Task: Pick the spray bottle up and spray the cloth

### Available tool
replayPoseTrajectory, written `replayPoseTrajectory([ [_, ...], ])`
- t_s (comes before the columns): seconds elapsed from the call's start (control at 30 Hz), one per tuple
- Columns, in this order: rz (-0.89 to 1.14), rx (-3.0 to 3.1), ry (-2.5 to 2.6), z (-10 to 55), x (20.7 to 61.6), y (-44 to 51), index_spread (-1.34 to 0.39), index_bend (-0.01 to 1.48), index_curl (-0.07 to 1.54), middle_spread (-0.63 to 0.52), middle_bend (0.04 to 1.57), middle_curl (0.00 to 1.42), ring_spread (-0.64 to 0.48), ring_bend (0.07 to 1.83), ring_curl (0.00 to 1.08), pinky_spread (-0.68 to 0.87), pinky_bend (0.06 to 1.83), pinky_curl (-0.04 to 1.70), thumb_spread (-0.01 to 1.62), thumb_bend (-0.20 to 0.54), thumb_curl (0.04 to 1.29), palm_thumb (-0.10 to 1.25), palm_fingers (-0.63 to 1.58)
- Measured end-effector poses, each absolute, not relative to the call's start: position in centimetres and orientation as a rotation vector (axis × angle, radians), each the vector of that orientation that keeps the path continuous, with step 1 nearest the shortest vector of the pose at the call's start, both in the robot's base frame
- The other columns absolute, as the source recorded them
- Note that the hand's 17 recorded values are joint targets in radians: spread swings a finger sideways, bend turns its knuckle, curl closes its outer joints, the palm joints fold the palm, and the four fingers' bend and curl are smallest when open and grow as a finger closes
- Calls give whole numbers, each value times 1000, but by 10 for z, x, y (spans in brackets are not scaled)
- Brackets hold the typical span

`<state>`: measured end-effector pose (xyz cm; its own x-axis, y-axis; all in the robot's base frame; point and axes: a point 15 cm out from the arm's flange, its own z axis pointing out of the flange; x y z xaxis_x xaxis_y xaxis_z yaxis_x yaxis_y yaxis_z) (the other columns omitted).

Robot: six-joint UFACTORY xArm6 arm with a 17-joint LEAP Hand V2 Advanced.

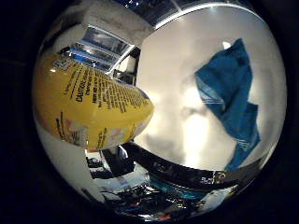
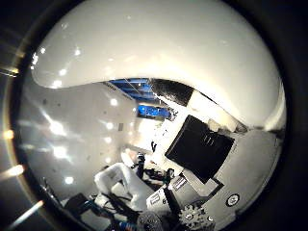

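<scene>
A yellow spray bottle [image 1: 89,103] with a printed label fills one side of the little finger side palm view, close against the palm and off the white table [image 1: 187,103]. A crumpled blue cloth [image 1: 232,93] lies on that table, away from the bottle. In the thumb side palm view a smooth white rounded part [image 2: 144,48], which I take for the bottle's top, sits very close to the palm. Bent white and black parts of my right hand [image 2: 130,188] show at that view's edge, curled by the bottle.
The table's edge [image 1: 177,168] runs past the cloth, with dark room clutter beyond it. A window-like structure shows behind the bottle. A black boxy object [image 2: 202,144] and lit room background [image 2: 77,125] fill the thumb side palm view.
</scene>
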<state>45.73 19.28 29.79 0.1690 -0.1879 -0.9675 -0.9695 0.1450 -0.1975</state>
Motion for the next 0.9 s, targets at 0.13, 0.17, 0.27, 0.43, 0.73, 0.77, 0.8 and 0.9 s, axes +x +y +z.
replayPoseTrajectory([
  [0.13, 891, -1290, 1237, 287, 474, 198, -235, 1153, 950, -140, 1372, 840, -261, 1299, 920, -158, 1024, 1553, 1333, -6, 273, 879, 1094],
  [0.17, 898, -1293, 1234, 284, 479, 200, -236, 1152, 950, -140, 1372, 840, -261, 1299, 920, -158, 1025, 1552, 1336, -6, 276, 885, 1094],
  [0.27, 908, -1306, 1218, 279, 496, 206, -239, 1151, 951, -140, 1373, 838, -261, 1300, 920, -157, 1027, 1549, 1338, -8, 281, 888, 1094],
  [0.43, 916, -1313, 1213, 266, 522, 209, -241, 1146, 950, -139, 1371, 833, -261, 1301, 919, -156, 1030, 1544, 1339, -9, 285, 888, 1094],
  [0.73, 805, -1431, 1173, 225, 539, 235, -242, 1143, 949, -138, 1368, 827, -256, 1294, 911, -152, 1021, 1524, 1352, -8, 288, 878, 1097],
  [0.77, 779, -1447, 1174, 219, 542, 236, -243, 1143, 949, -138, 1367, 827, -256, 1294, 910, -152, 1021, 1522, 1353, -8, 288, 878, 1097],
  [0.8, 766, -1461, 1171, 215, 542, 239, -243, 1143, 949, -138, 1367, 827, -255, 1294, 909, -152, 1021, 1520, 1354, -8, 287, 878, 1098],
  [0.9, 740, -1504, 1161, 199, 540, 250, -243, 1142, 949, -138, 1367, 827, -255, 1296, 906, -151, 1022, 1515, 1357, -7, 290, 882, 1098],
])
